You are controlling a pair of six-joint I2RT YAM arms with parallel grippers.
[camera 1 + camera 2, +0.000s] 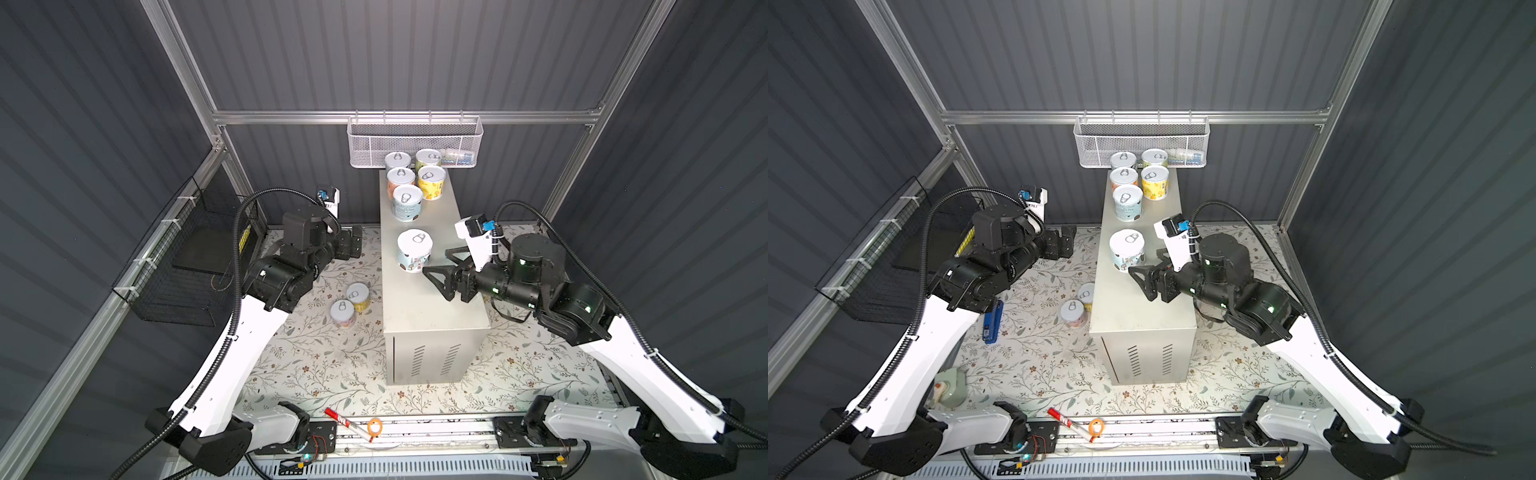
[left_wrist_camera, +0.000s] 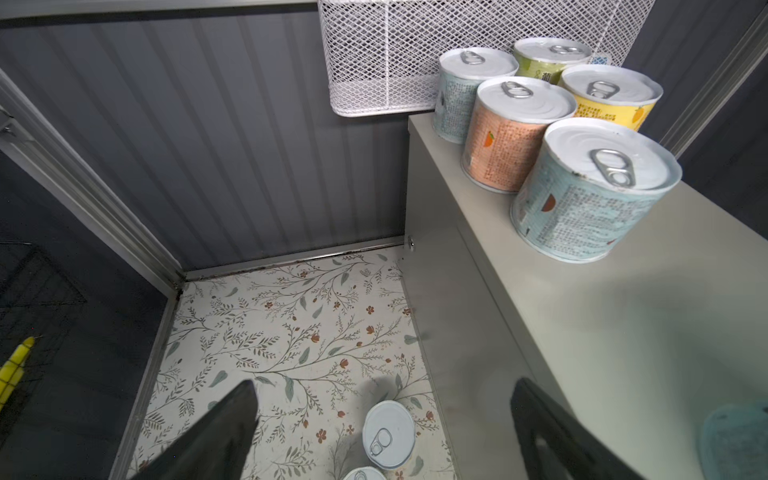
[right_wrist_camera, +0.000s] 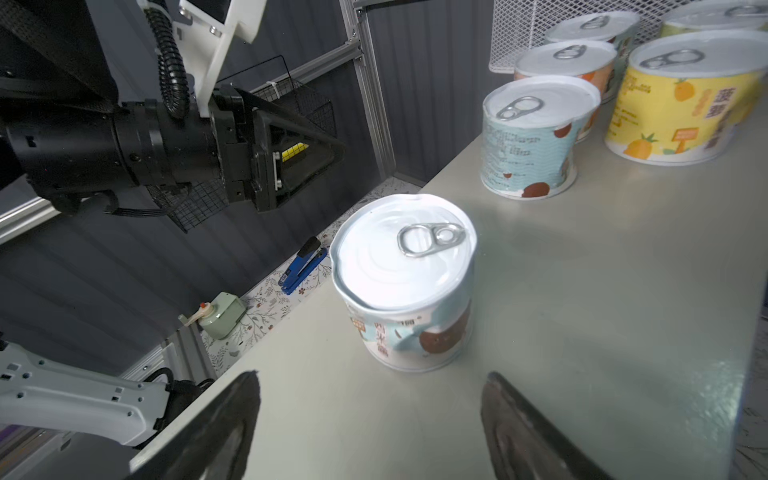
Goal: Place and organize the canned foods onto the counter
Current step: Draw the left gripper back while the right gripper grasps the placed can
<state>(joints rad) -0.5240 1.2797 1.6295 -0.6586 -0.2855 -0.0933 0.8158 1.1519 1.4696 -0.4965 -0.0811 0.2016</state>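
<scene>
In both top views we see the counter (image 1: 436,307) in the middle, long and flat. At its far end five cans (image 1: 409,185) sit packed close together, so there is room left for more. A pale blue can (image 1: 414,250) stands alone nearer the middle, apart from the group. The right gripper (image 1: 435,262) is just beside this can, wide and holding nothing. We think it means to take the can and tidy it up to the others. On the flowery mat (image 1: 316,365) beside the counter stand two more cans (image 1: 350,304), so the job is not done. The left gripper (image 1: 352,243) hangs above the mat, near the counter's side.

In the left wrist view the left gripper is wide with nothing in it. One can on the mat shows far below, in the gap between its fingers (image 2: 216,428), so we guess that can is next for this arm. The five cans stand upright on the counter by the white basket (image 2: 374,62).

In the right wrist view the pale blue can stands upright ahead of the wide gripper, not inside it. Its top rim looks dented, so we should squeeze softly
</scene>
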